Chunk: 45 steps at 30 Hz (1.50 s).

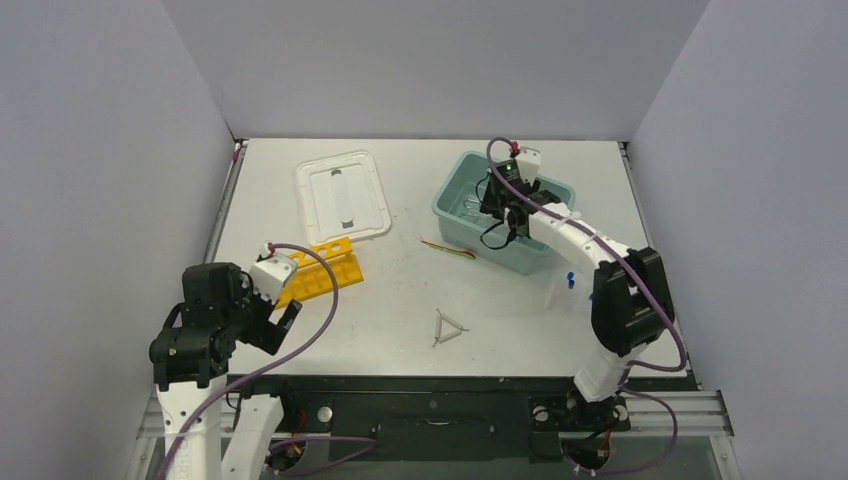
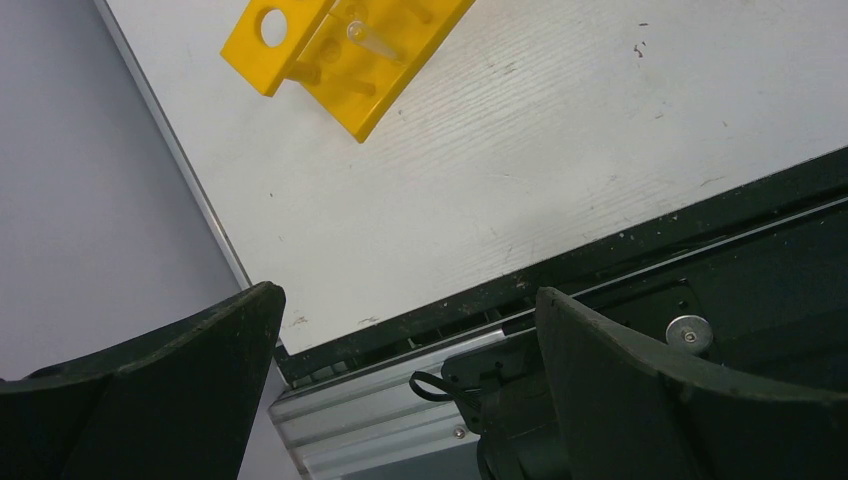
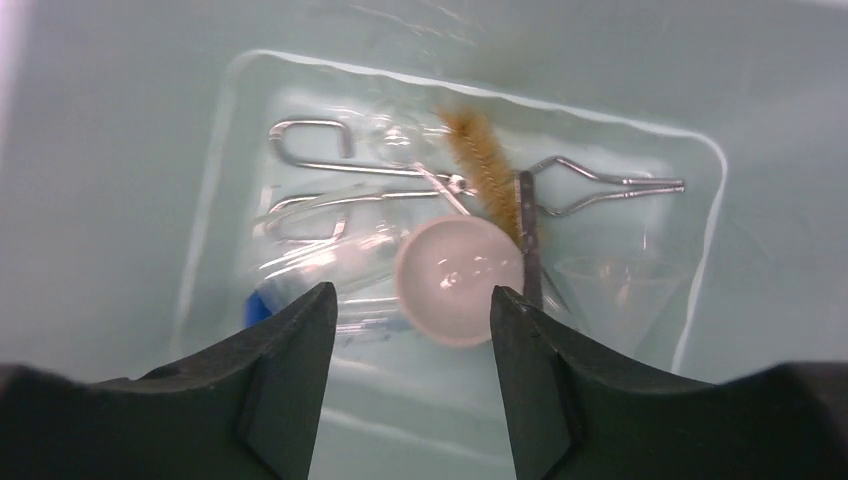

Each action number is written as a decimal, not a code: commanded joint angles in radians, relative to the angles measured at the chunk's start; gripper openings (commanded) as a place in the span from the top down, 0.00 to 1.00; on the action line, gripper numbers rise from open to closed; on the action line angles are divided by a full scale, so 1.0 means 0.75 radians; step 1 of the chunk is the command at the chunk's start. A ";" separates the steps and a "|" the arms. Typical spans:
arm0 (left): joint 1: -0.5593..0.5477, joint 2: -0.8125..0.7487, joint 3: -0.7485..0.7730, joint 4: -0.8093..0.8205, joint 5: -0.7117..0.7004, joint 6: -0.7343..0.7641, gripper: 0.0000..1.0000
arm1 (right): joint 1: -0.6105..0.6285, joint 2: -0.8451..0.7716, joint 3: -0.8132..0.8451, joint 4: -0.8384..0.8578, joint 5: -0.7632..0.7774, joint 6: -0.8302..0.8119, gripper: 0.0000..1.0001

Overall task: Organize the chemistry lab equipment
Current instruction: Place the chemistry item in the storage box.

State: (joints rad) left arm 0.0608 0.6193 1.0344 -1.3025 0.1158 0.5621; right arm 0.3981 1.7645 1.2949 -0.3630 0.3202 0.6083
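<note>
Here, right gripper [image 3: 412, 300] hangs released over the dish [image 3: 455, 278] in the tub [image 3: 90, 120]; left gripper [image 2: 410, 305] gapes empty near the rack [image 2: 350, 75].

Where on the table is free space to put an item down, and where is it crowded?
Bare table lies between the white lid and the teal tub, and between the yellow rack and the wire triangle. The tub floor is crowded: tongs, brush, dish.
</note>
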 commanded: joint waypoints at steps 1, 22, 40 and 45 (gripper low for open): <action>0.005 0.022 0.053 0.014 0.036 -0.001 0.03 | 0.175 -0.286 0.056 0.015 0.172 -0.143 0.44; 0.005 0.000 -0.032 0.044 0.067 0.001 0.04 | 0.845 -0.599 -0.693 0.018 0.087 0.064 0.54; 0.005 -0.015 -0.060 0.054 0.066 -0.005 0.03 | 0.845 -0.266 -0.616 0.065 -0.227 -0.118 0.59; 0.005 -0.008 -0.056 0.058 0.070 -0.011 0.03 | 0.845 -0.243 -0.604 0.081 -0.237 -0.106 0.73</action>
State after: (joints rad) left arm 0.0608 0.6159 0.9863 -1.2934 0.1543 0.5613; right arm 1.0336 1.5623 0.8028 -0.3321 0.1528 0.5320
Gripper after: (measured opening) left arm 0.968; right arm 0.335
